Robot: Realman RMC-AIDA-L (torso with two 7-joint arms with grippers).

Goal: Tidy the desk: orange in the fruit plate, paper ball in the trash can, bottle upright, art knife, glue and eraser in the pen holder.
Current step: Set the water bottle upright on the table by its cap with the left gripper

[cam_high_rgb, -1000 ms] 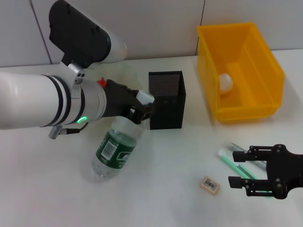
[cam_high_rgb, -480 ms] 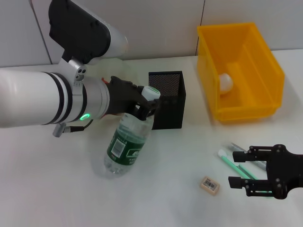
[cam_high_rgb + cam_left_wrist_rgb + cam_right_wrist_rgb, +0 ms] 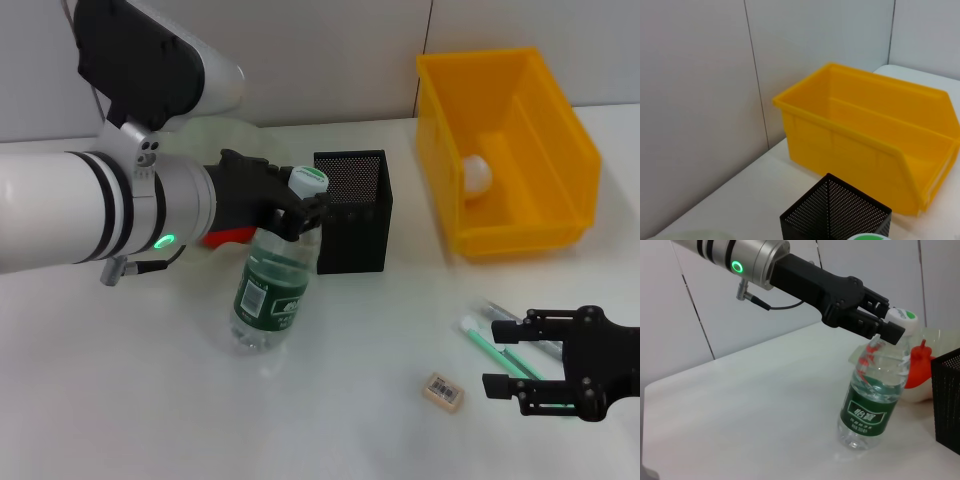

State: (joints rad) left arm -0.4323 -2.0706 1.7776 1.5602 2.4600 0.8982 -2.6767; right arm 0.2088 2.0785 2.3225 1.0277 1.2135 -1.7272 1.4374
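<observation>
Bottle (image 3: 272, 295): raised since a second ago, now nearly upright, base on the table beside the pen holder (image 3: 352, 210). We log left gripper (image 3: 300, 208) pinching its neck; right gripper (image 3: 508, 385) spread, empty.

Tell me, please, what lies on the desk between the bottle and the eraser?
Nothing: in the head view the desk between the bottle, gripped at its neck by the left hand, and the eraser is bare white surface.

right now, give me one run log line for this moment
step: stand bottle up | left gripper: shut on bottle neck, nearly upright by pen holder | right gripper: open, idle near eraser | paper ball: in trash can
</observation>
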